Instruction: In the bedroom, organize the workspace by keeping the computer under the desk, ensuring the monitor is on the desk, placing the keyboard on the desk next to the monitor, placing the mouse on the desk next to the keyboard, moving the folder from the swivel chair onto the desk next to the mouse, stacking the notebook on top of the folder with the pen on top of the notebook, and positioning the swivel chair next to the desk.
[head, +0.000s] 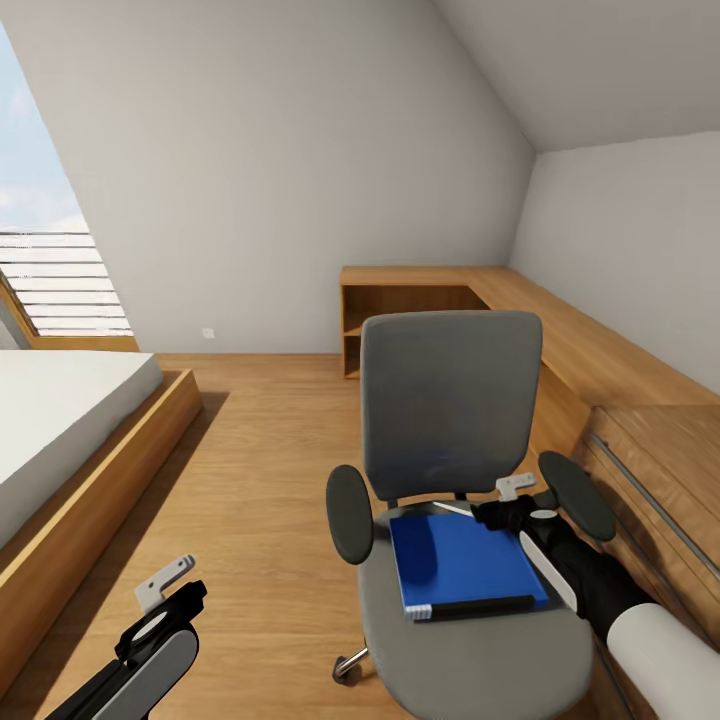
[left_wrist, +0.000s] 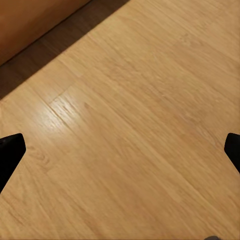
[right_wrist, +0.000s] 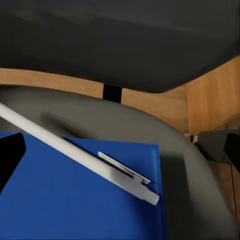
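The grey swivel chair (head: 450, 400) stands in front of me with the blue folder (head: 460, 565) flat on its seat. A silver pen (head: 452, 508) lies across the folder's back edge; the right wrist view shows the pen (right_wrist: 80, 155) slanting over the folder (right_wrist: 65, 200). My right gripper (head: 497, 513) hovers open just above the pen, beside the right armrest, holding nothing. Low at the left, my left gripper (head: 185, 588) is open over the bare floor (left_wrist: 130, 125). The desk, computer, monitor, keyboard, mouse and notebook are out of view.
A low bed (head: 60, 420) in a wooden frame runs along the left. A wooden chest with long bar handles (head: 650, 470) and a wooden counter with open shelves (head: 410, 300) line the right wall and back corner. Wood floor (head: 260, 450) lies open between bed and chair.
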